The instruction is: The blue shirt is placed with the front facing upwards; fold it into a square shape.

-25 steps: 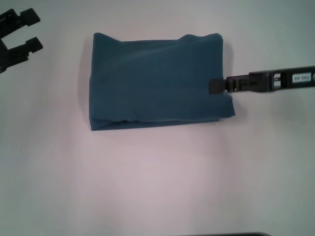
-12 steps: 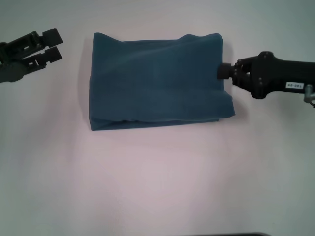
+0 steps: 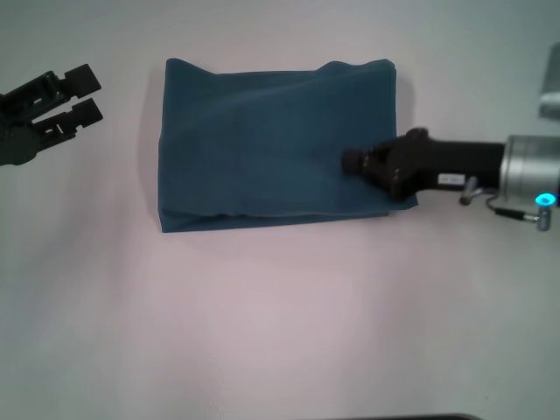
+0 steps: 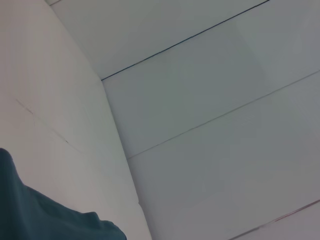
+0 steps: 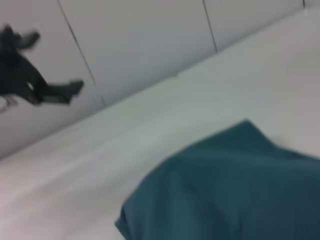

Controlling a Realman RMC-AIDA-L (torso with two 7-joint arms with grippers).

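Observation:
The blue shirt (image 3: 262,140) lies folded into a plain teal rectangle on the white table, its far edge slightly wavy. My right gripper (image 3: 353,161) reaches in from the right, low over the shirt's right near part, close to the cloth. Well left of the shirt, my left gripper (image 3: 86,94) hangs open with nothing between its fingers. A shirt corner (image 4: 45,215) shows in the left wrist view. In the right wrist view, the shirt (image 5: 235,185) fills the foreground and the left gripper (image 5: 47,90) is seen far off.
The white table (image 3: 280,315) extends bare on the near side of the shirt. Pale wall panels (image 4: 210,100) with thin seams stand behind the table. A dark edge (image 3: 411,416) shows at the very bottom of the head view.
My right gripper has moved left from the shirt's right edge to over the cloth, with more of its silver wrist in view. The left gripper has shifted slightly toward the near side.

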